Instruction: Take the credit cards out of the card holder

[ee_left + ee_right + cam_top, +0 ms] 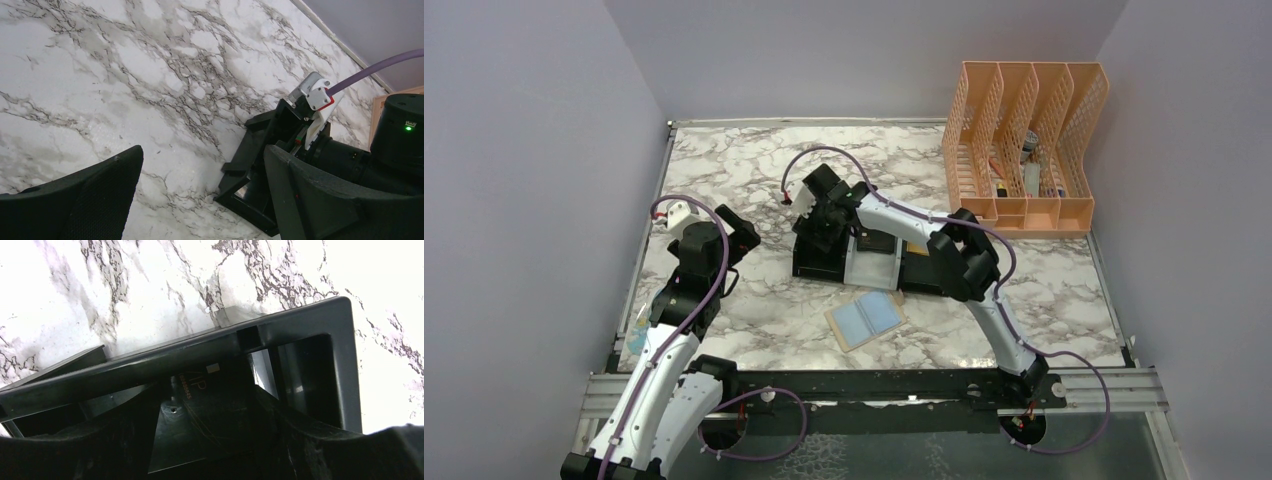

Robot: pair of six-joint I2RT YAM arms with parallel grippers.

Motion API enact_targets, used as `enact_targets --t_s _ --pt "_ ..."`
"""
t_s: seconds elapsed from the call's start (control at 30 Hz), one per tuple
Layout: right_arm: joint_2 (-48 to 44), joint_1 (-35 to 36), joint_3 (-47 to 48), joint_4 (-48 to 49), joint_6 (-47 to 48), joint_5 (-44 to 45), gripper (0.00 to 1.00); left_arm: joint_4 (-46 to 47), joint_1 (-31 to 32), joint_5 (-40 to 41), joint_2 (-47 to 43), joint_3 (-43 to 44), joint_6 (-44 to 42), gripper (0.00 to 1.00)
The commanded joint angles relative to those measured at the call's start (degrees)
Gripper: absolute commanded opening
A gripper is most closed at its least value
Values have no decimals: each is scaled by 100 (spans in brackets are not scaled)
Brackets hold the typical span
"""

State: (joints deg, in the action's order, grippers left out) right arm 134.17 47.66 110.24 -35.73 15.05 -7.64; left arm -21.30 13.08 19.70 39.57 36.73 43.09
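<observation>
Partway at best: right tool (817,225) hangs over the black bin (809,268) with a dark grey card (200,415) between its fingers, clamped or released cannot tell; card holder (865,320) lies open just nearside of that bin, remaining cards unclear; left tool (202,165) is spread apart, empty, well left of it.

Gold "VIP" is printed on the dark grey card (201,422).

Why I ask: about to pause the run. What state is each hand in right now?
Left hand: open, empty.
Right hand: over the black bin, straddling a dark grey card; grip cannot be told.
</observation>
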Motion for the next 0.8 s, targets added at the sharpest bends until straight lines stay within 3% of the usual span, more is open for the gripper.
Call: enact_targets --t_s 0.0,0.23,0.43,0.6,0.77 --pt "496 5 -46 -744 -126 -540 60 135 -34 -120 -15 62 -73 94" --pt "522 -2 21 -842 -113 -752 49 128 -34 -125 -24 56 -82 94" --pt "363 -2 60 -867 30 -1379 46 135 -34 -129 -10 71 -91 94" --pt "100 -2 151 -795 110 -1739 46 139 -35 -126 -5 80 -90 94" --pt "-343 -2 30 -259 -99 -780 58 145 -34 -125 7 92 -90 94"
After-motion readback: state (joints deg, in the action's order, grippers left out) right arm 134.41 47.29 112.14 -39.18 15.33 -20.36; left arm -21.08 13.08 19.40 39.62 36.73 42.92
